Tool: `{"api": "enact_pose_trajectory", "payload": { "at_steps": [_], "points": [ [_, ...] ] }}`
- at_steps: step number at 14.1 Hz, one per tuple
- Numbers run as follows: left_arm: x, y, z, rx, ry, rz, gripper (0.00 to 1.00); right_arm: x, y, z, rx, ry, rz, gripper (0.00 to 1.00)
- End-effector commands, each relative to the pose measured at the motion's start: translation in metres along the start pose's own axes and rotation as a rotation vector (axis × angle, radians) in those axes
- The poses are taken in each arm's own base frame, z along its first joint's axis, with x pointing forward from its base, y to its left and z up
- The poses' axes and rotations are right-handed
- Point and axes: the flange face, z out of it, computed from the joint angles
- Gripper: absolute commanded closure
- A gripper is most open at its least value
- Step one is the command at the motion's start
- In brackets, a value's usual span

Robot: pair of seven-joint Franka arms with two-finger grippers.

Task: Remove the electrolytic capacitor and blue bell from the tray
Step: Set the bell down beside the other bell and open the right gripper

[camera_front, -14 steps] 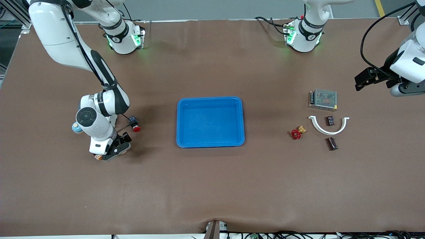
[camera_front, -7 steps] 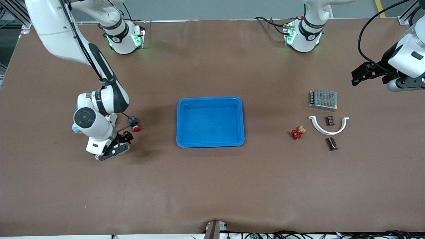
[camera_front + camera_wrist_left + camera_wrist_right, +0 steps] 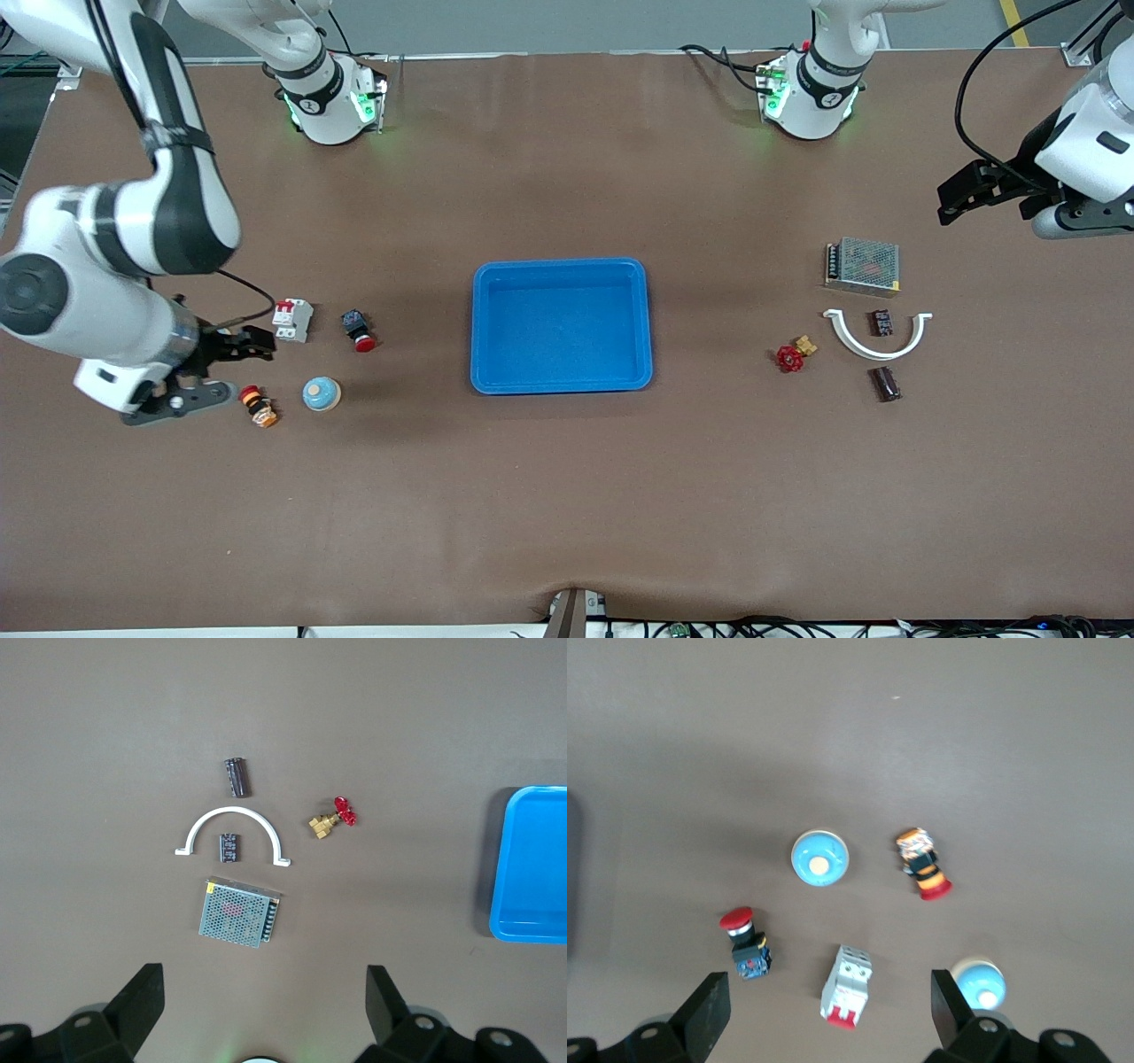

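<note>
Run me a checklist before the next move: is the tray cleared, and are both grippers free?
1. Tray holds nothing: ok.
2. Blue bell sits on the table toward the right arm's end, apart from the tray: ok.
3. Dark cylindrical capacitor lies on the table toward the left arm's end, outside the tray: ok.
4. Right gripper open, holding nothing, over the table near the bell: ok.
5. Left gripper open and empty, over the table at its own end: ok.
</note>
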Motion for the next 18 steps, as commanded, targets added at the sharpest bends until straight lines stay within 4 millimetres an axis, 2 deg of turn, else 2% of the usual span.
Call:
{"api": "enact_pose_trajectory", "payload": {
  "at_steps": [1,3,5,9,12,15,18],
  "points": [
    [-0.008,0.004,-0.005,-0.016,-0.005,0.028,0.0,-0.028,0.013,-0.042,0.018,0.007,0.037,0.0],
    [-0.008,0.004,-0.005,-0.016,-0.005,0.029,0.0,-0.055,0.024,-0.076,0.023,0.019,0.064,0.0],
    [-0.009,0.004,-0.005,-0.016,-0.003,0.029,0.0,-0.076,0.036,-0.1,0.023,0.037,0.09,0.0],
    [-0.008,0.003,-0.005,-0.016,-0.005,0.026,0.0,-0.113,0.054,-0.128,0.066,0.068,0.149,0.0],
    [-0.008,0.002,-0.006,-0.016,-0.002,0.024,0.0,-0.115,0.054,-0.143,0.056,0.095,0.159,0.0],
    [-0.007,0.001,-0.005,-0.016,-0.002,0.023,0.0,-0.112,0.052,-0.174,0.033,0.147,0.153,0.0],
    [-0.007,0.001,-0.005,-0.015,-0.002,0.023,0.0,-0.113,0.052,-0.177,0.042,0.136,0.175,0.0]
  ]
}}
